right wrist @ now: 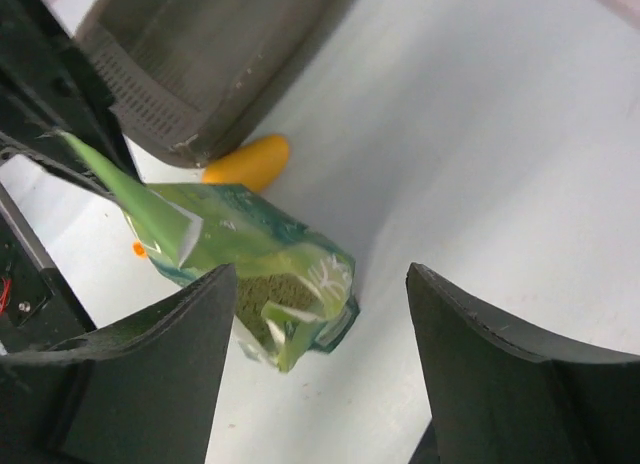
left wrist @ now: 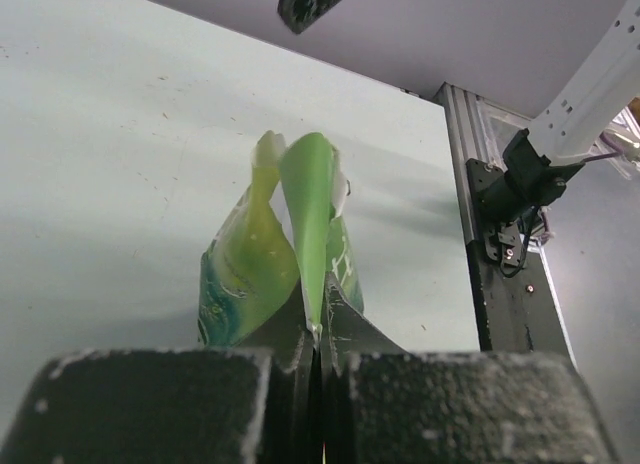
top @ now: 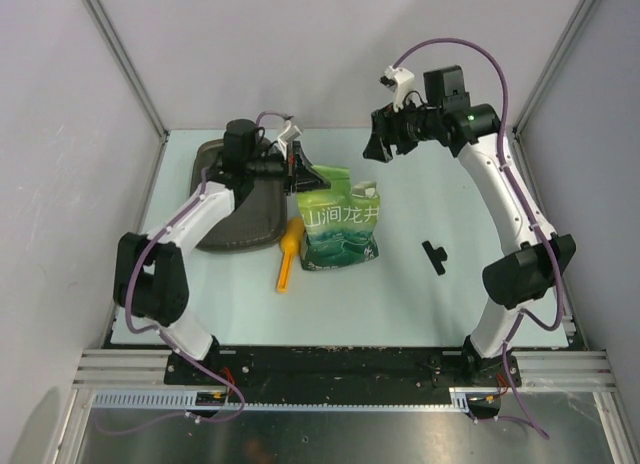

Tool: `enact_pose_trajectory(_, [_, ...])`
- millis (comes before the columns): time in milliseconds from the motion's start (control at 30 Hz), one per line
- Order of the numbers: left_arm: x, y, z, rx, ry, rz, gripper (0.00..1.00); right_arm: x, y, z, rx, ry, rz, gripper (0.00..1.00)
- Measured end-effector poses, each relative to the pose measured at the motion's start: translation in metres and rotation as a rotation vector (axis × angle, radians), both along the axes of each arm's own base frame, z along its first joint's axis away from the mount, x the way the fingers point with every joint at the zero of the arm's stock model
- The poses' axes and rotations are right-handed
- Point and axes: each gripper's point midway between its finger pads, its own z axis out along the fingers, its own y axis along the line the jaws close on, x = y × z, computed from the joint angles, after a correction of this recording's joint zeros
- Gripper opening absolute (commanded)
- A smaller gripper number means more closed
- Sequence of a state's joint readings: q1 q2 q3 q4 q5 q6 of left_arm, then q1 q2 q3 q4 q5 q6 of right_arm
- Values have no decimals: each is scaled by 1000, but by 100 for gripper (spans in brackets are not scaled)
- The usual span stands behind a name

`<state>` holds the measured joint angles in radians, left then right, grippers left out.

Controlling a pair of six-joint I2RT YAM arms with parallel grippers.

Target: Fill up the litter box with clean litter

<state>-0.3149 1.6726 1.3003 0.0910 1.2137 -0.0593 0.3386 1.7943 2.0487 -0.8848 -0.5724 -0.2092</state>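
Observation:
The litter box (top: 240, 206) is a dark tray at the back left; its wall also shows in the right wrist view (right wrist: 200, 54). A green printed pouch (top: 341, 224) stands beside it. My left gripper (top: 300, 170) is shut on the pouch's top left corner, and the thin green edge sits pinched between the closed jaws (left wrist: 318, 329). The pouch mouth is open in the right wrist view (right wrist: 250, 239), with granular litter (right wrist: 272, 292) visible inside. My right gripper (top: 378, 142) is open and empty, above and to the right of the pouch (right wrist: 320, 324).
An orange scoop (top: 289, 250) lies on the table between the tray and the pouch, its end showing in the right wrist view (right wrist: 248, 162). A small black part (top: 435, 256) lies at the right of the table. Grey walls enclose the table.

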Motion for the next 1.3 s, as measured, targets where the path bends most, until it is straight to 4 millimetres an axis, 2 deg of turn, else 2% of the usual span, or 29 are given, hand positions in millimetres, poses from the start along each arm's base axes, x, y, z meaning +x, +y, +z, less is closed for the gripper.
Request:
enact_pose_trajectory(133, [-17, 1, 6, 7, -24, 22, 0, -16, -6, -15, -45, 78, -88, 77])
enact_pose_trajectory(267, [-28, -2, 6, 12, -31, 27, 0, -44, -2, -48, -105, 198, -103, 78])
enact_pose_trajectory(400, [-32, -3, 7, 14, -36, 34, 0, -56, 0, -66, -150, 252, -119, 76])
enact_pose_trajectory(600, [-34, -2, 7, 16, -42, 45, 0, -53, -6, -70, -181, 255, -171, 78])
enact_pose_trajectory(833, [-38, -1, 6, 18, -47, 57, 0, -56, -5, -85, -239, 276, -241, 90])
enact_pose_trajectory(967, [-40, -1, 7, 20, -53, 66, 0, -50, -5, -99, -302, 276, -332, 94])
enact_pose_trajectory(1100, [-42, -1, 7, 21, -62, 78, 0, -43, -11, -115, -392, 260, -429, 92])
enact_pose_trajectory(1300, [-41, -2, 7, 21, -71, 91, 0, -35, -33, -114, -483, 193, -537, 90])
